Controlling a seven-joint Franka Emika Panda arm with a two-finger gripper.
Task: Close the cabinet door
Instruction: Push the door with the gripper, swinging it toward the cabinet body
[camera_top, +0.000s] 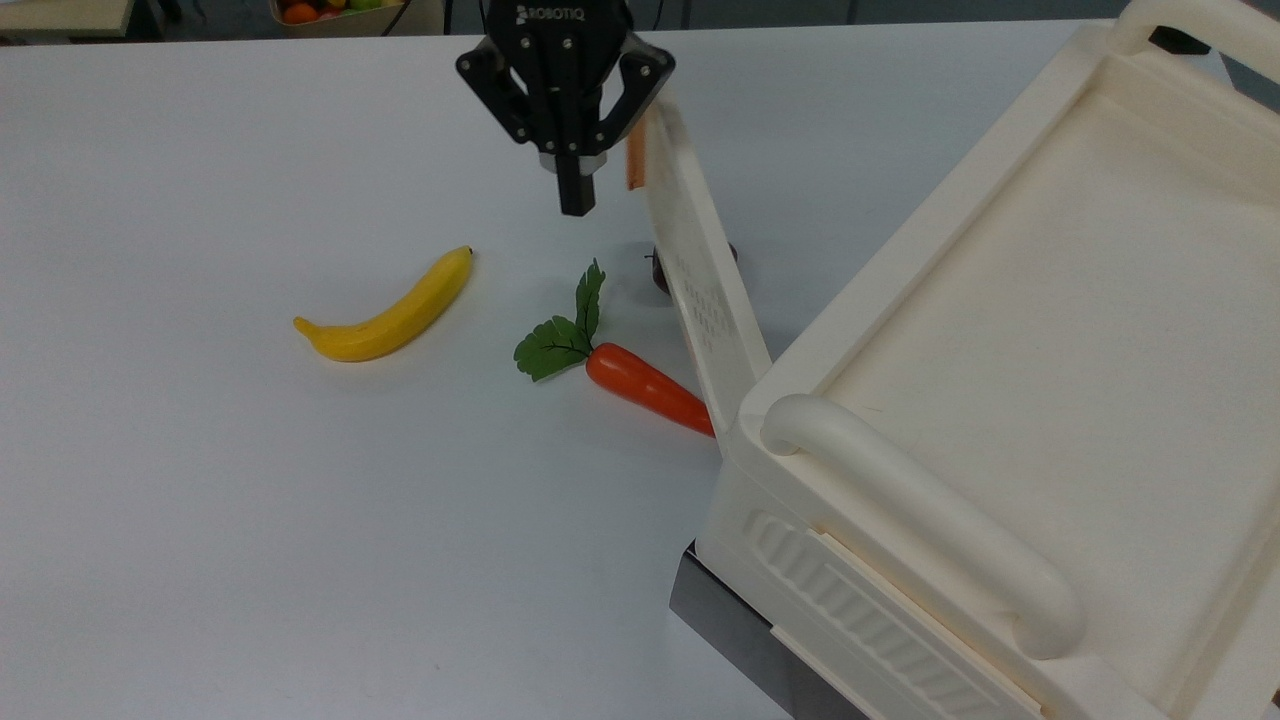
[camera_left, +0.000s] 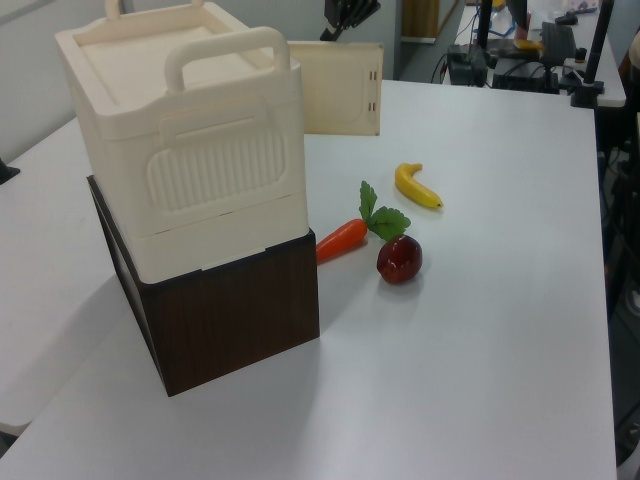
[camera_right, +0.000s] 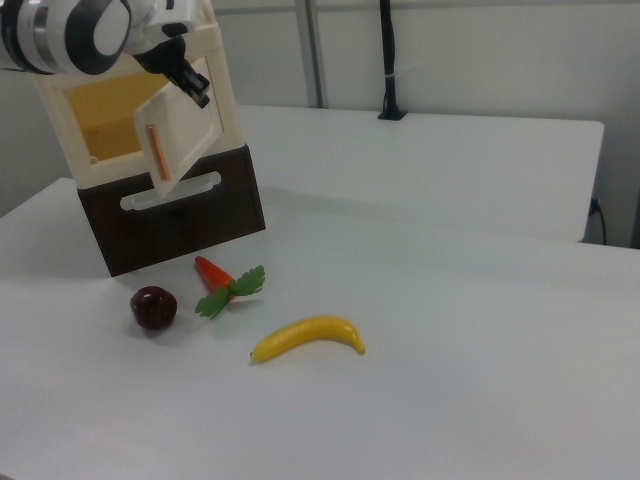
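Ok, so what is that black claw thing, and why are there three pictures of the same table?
The black thing is the end of a robot arm. Its jaws are pressed together and hold nothing. They hang beside the free edge of the cabinet door, which stands partly open. The robot's job is to shut it. The door belongs to the big cream cabinet.

Three cameras watch the same white table from different spots: one looks down from above, and two look from opposite sides.

On the table lie toy foods: a banana, a carrot with green leaves, and a dark red apple.
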